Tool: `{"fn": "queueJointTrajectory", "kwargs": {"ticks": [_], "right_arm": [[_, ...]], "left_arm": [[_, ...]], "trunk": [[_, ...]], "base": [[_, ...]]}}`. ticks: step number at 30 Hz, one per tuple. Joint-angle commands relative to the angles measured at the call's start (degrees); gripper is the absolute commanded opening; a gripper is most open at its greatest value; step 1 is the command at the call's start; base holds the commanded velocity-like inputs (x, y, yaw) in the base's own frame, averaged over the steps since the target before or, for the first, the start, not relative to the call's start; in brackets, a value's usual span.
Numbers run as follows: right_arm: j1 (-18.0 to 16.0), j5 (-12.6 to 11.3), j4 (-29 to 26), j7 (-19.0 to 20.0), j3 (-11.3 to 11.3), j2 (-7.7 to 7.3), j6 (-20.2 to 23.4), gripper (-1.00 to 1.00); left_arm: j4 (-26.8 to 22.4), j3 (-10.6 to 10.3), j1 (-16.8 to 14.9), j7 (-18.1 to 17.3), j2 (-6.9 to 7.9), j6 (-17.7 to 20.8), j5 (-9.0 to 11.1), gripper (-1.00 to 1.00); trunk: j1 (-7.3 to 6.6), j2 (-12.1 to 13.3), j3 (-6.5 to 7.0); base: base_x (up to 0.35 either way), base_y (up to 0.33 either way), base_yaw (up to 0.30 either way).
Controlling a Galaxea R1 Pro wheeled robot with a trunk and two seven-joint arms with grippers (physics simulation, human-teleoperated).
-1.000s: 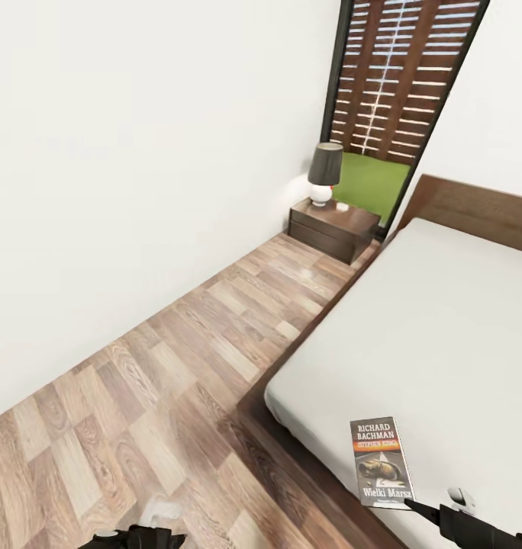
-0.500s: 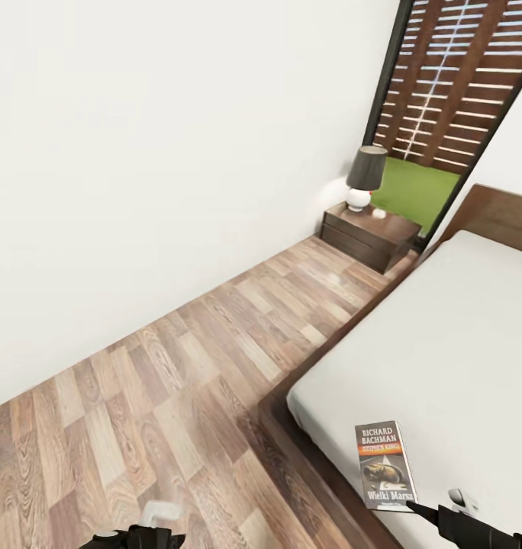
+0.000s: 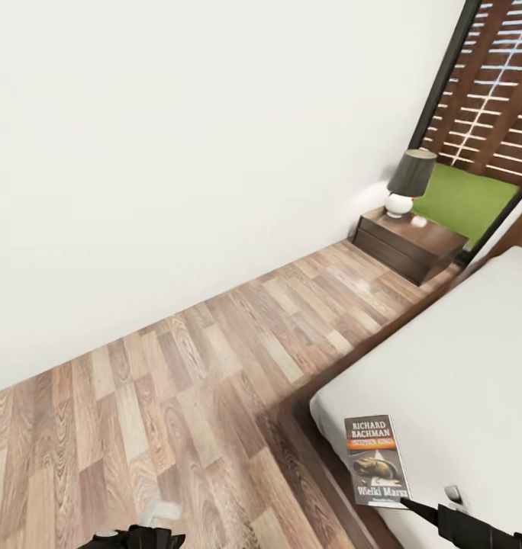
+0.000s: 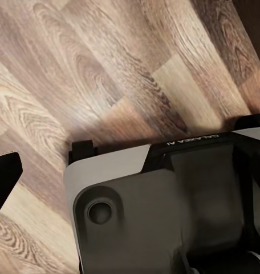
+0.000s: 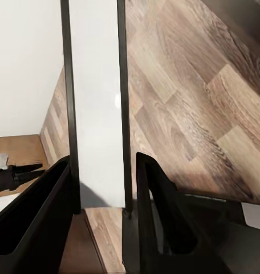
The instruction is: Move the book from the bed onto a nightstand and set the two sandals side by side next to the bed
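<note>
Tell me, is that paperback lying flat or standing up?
Neither. The paperback is held closed in my right gripper, in front of the pale mattress near its corner, with the whole front cover and the "RICHARD BACHMAN" lettering readable.

Bedroom in home. Big bed (image 3: pixel 459 366) with pale mattress, dark wood frame. Small dark nightstand (image 3: pixel 408 244) beside it, lamp (image 3: pixel 408 181) on top. Wood-plank floor (image 3: pixel 177 412), white wall (image 3: pixel 177 152), tall window (image 3: pixel 490 114) showing fence, grass.

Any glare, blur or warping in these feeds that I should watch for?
Head view: sharp enough to read the book cover; a wide-angle tilt slants the walls and window frame; a soft sheen lies on the floor near the nightstand. Left wrist view: floor grain crisp, arm housing close and soft. Right wrist view: dark hand parts look smooth and slightly blurred.
</note>
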Motion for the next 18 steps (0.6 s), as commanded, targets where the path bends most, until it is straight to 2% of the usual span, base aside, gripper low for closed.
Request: {"fn": "queueJointTrajectory", "kwargs": {"ticks": [1, 18], "right_arm": [[0.0, -0.64, -0.01, 0.35, 0.2, -0.03, 0.59, -1.0], [-0.02, -0.66, 0.06, 0.32, 0.2, -0.03, 0.5, -1.0]], "left_arm": [[0.0, -0.23, -0.05, -0.14, 0.01, -0.05, -0.09, 1.0], [0.0, -0.23, -0.05, -0.14, -0.01, -0.05, -0.09, 1.0]], "trunk": [[0.03, -0.1, -0.11], [0.03, -0.1, -0.5]], "base": [[0.0, 0.0, 0.291], [0.0, 0.0, 0.29]]}}
